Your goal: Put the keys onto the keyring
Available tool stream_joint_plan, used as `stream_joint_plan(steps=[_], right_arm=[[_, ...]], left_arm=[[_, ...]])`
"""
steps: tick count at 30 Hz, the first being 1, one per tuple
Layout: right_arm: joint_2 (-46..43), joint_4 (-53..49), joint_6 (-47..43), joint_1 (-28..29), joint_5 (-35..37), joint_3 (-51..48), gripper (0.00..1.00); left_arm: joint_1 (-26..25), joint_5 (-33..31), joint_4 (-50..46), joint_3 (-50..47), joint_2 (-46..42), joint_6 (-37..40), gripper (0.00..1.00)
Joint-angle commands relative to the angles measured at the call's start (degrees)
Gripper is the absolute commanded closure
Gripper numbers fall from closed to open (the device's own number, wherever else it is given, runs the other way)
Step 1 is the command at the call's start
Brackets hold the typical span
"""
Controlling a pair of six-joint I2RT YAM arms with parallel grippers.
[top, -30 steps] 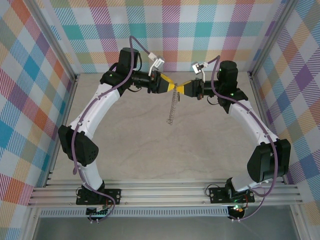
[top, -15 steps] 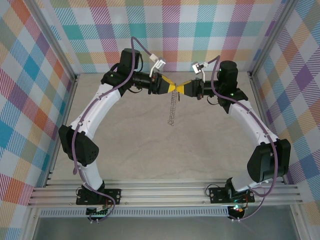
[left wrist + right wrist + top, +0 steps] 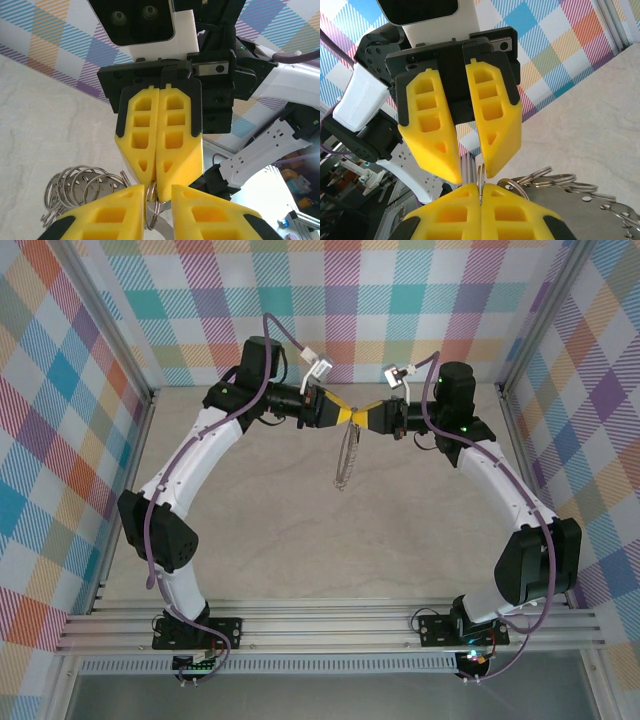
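Keyring [image 3: 345, 455], thin silvery hoop, hanging from yellow ribbed jaws

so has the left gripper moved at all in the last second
Yes, slightly: the left gripper has edged right against the back wall, toward the right gripper shut on the keyring.

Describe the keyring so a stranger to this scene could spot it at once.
Look to the far middle of the pale table, where the left gripper and right gripper meet tip to tip. The keyring hangs down from that meeting point, pinched in the right gripper's shut jaws. Thin, silvery and jagged-edged, it stands apart from the bulky black, white and yellow arms.
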Motion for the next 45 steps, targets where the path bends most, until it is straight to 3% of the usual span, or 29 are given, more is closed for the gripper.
stream_joint_plan(steps=[1,5,10,13,16,19,24,30,37,45], right_arm=[[-1.8,1.69,-0.19,-0.18,-0.23,-0.4,1.0],[-1.64,1.61,-0.2,-0.18,-0.08,-0.26,1.0],[-1.51,1.63,-0.24,-0.18,-0.04,-0.18,1.0],[-1.7,1.48,0.06,-0.25,0.26,-0.09,1.0],[-3.18,2.79,1.3,-1.23,2.03,-1.12,0.78],[-5.66,6.43,4.44,-3.05,3.9,-3.49,0.63],[-10.7,9.21,6.44,-4.33,8.71,-7.93,0.59],[-15.85,10.52,5.91,-4.23,22.81,-14.4,0.51],[-15.03,12.87,6.41,-3.48,23.86,-14.82,0.48],[-13.97,11.53,3.38,0.16,23.76,-12.27,0.45]], left_arm=[[-0.98,2.63,-1.85,1.66,0.36,1.56,0.81],[-1.16,3.01,-3.2,1.76,0.69,2.63,0.81],[-1.36,2.58,-2.3,1.65,0.8,2.22,1.0],[-1.51,1.57,0.29,1.14,0.54,0.29,1.0],[-1.45,-1.42,7.25,-1.57,-1.17,-3.85,1.0],[-1.49,-3.65,14.93,-5.69,-3.43,-8.41,1.0],[-1.48,-6.96,29.27,-11.87,-6.56,-16.22,1.0],[-1.49,-10.64,43.21,-17.66,-9.71,-23.9,1.0],[-1.82,-12.01,51.92,-20.05,-11.19,-29.51,1.0],[-2.65,-11.88,51.48,-19.63,-11.63,-29.45,1.0]])
